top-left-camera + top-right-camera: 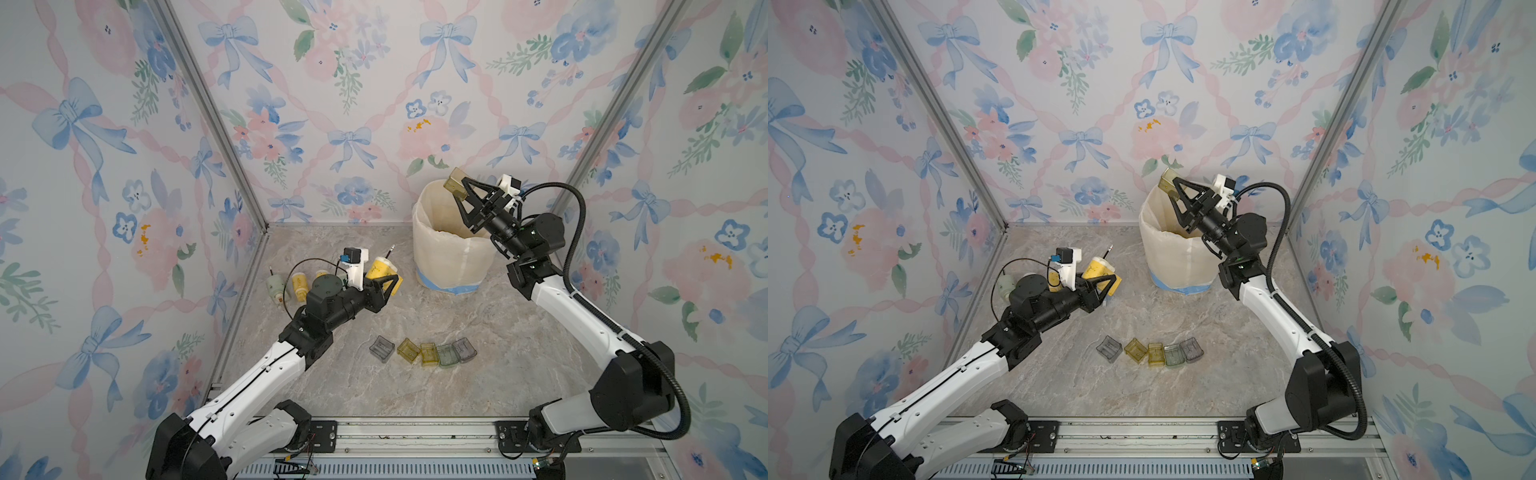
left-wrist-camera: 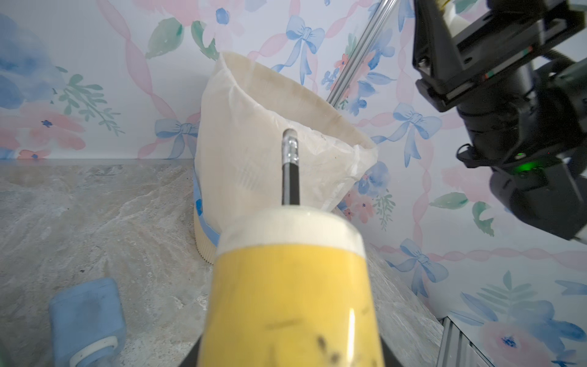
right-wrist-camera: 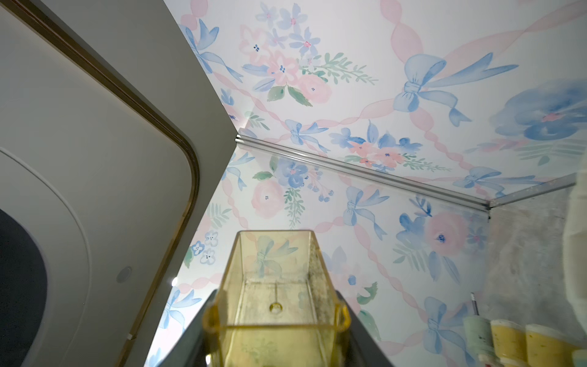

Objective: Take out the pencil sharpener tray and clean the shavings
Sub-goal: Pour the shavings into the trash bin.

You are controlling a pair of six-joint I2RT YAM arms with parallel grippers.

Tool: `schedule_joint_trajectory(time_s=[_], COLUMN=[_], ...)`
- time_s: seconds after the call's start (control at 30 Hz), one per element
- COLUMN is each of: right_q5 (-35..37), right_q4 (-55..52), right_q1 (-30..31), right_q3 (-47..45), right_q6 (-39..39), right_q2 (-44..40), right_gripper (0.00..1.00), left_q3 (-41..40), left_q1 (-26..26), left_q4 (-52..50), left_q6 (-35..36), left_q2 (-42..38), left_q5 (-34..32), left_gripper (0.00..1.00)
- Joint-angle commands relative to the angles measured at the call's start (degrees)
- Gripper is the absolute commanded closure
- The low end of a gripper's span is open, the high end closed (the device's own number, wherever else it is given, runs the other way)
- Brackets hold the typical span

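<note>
The yellow tray [image 1: 455, 183] is up in the air at the back right, pinched between the fingers of the right gripper [image 1: 462, 190] above the lined bin [image 1: 453, 257]. In both top views it sits near the bin's far rim rather than over the middle. The right wrist view looks straight into the tray [image 3: 276, 286]: only a grey film and specks cling to its walls, with no loose pile.

The likeliest fault is a spill. If the tray is tipped or shaken where it hangs, whatever dust is left could drop behind the rim instead of into the bag. The grip is across smooth clear plastic, so a sharp shake could also work the tray loose and send it into the bin. The liner stands loose and creased at the mouth, and a low pass could catch it and drag the bin.

The left gripper [image 1: 390, 284] is clamped on the yellow sharpener [image 1: 377, 269], whose pencil [image 2: 290, 171] points toward the bin — a forward reach would drive it into the bag.

Room is tight behind the right arm, where the back wall and corner post are near. Toward the front the table [image 1: 498, 374] lies open, save for the row of trays [image 1: 424, 352] at centre. Spare sharpeners [image 1: 286, 286] crowd the left wall just behind the left arm, so the clear ground for it is forward and inward.
</note>
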Motion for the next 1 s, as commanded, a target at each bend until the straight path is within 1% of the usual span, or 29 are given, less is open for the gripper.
schedule_joint_trajectory(time_s=[0.0, 0.07, 0.13, 0.3, 0.4, 0.5, 0.73, 0.87, 0.97], right_q5=[-3.3, -3.3, -3.4, -2.6, -0.9, 1.7, 10.5, 14.9, 19.3], right_q4=[-11.1, -17.4, -21.8, -29.9, -34.2, -39.6, -52.0, -54.8, -56.6], right_q1=[-0.5, -0.5, -0.6, -0.6, -0.6, -0.4, 1.6, 2.6, 3.1], right_q3=[0.2, 0.6, 0.7, -0.2, -1.2, -1.9, -5.4, -10.3, -14.6], right_q6=[-12.8, -19.0, -23.5, -32.8, -38.3, -44.5, -60.1, -64.6, -66.6], right_q2=[-4.3, -6.2, -7.7, -11.2, -13.5, -16.4, -24.4, -29.7, -33.6], right_gripper=[0.53, 0.53, 0.52, 0.52, 0.52, 0.52, 0.49, 0.49, 0.49], left_q3=[0.8, 1.0, 1.3, 2.9, 4.3, 5.3, 7.3, 8.9, 9.7], left_q1=[-1.1, -1.2, -1.2, -1.8, -2.7, -3.7, -5.3, -7.7, -8.3], left_q4=[0.6, 0.5, 0.5, 0.6, 0.6, 0.6, 0.4, 0.3, 0.4], left_q6=[0.2, -0.5, -0.9, -1.0, -0.5, 0.1, 1.3, 3.7, 4.2], left_q2=[2.3, 3.8, 5.2, 9.1, 11.6, 13.6, 17.9, 21.0, 22.9], left_q5=[-8.1, -10.3, -11.8, -13.9, -14.7, -16.6, -20.7, -25.2, -28.4], left_gripper=[1.0, 1.0, 1.0, 1.0, 1.0, 1.0, 1.0, 1.0, 1.0])
